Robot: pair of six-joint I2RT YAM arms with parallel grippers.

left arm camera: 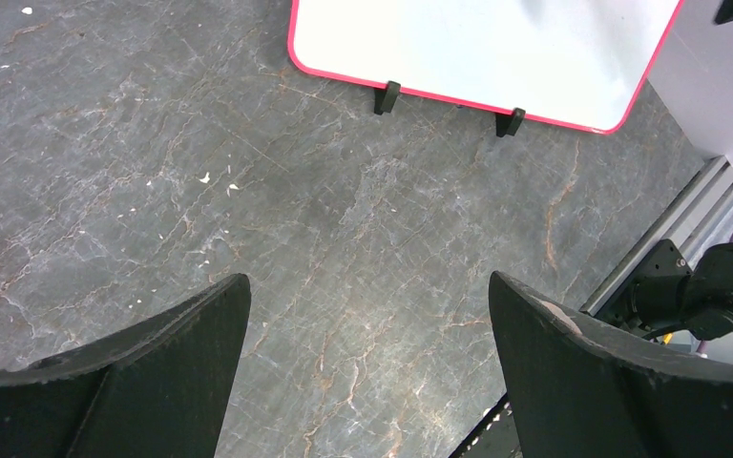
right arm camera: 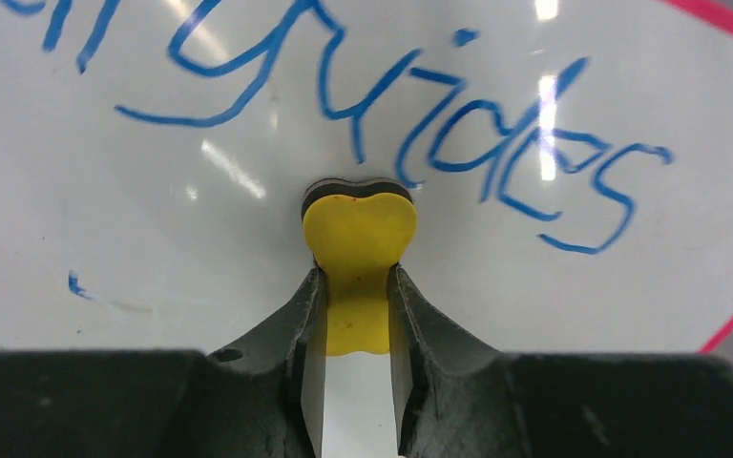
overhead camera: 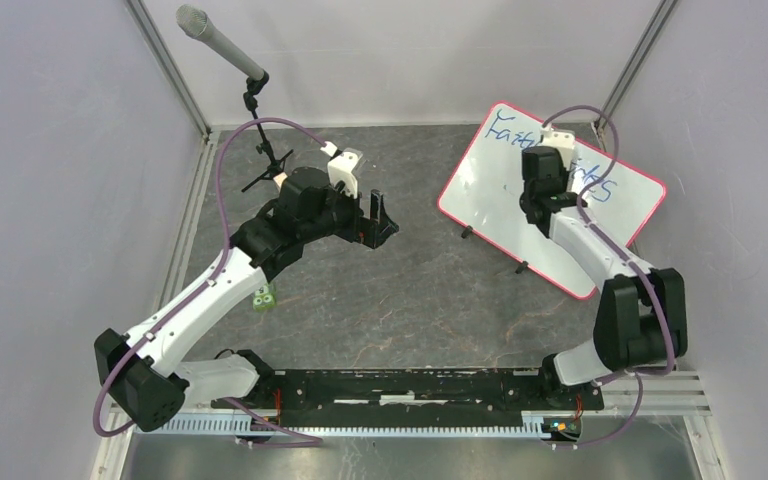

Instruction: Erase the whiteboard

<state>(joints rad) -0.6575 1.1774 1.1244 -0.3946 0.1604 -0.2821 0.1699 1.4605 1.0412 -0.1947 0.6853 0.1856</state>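
The whiteboard (overhead camera: pixel 490 195) is set askew by the far right corner of the table (overhead camera: pixel 410 300), its long axis running from far left to near right. A yellow eraser (right arm camera: pixel 360 229) is clamped in the narrowly parted right gripper (right arm camera: pixel 358 277), over the board. The blue writing (right arm camera: pixel 496 153) is strung crosswise just beyond its tip. The left gripper (left arm camera: pixel 367 281) is held wide and empty, well apart.
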